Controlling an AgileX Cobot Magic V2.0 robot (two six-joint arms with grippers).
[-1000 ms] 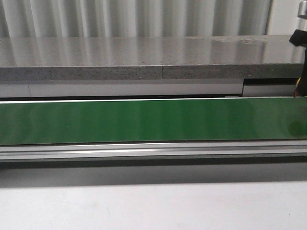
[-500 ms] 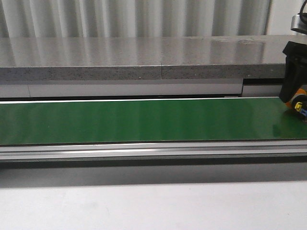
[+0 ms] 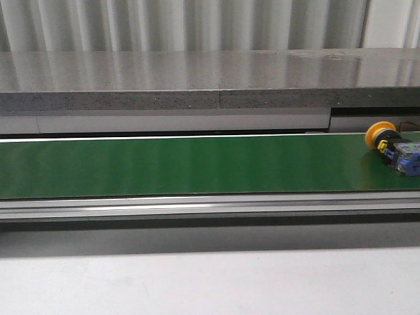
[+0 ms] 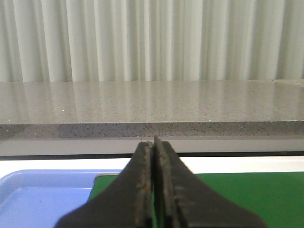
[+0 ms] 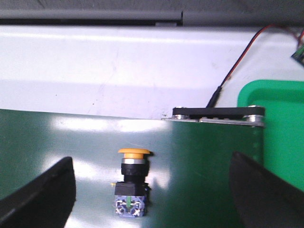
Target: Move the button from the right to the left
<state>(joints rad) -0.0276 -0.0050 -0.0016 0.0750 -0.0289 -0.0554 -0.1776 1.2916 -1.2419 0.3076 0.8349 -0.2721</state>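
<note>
The button (image 5: 130, 183) lies on its side on the green belt (image 3: 197, 164), at the belt's right-hand end, free of any grip. Its yellow cap (image 3: 379, 134) points away from the right end effector (image 5: 152, 190); its blue-violet contact block (image 3: 403, 159) faces it. The long axis thus runs roughly along that end effector's approach line. The piece sits between the two spread fingers (image 5: 42, 190), slightly nearer one of them, touching neither.

Right end effector: wide open, empty, clearly the nearer arm. Left end effector (image 4: 153, 190): fingers pressed together, holding nothing, over the belt's left end beside a blue tray (image 4: 42, 199). How far it stands from the button probably cannot be judged.
</note>
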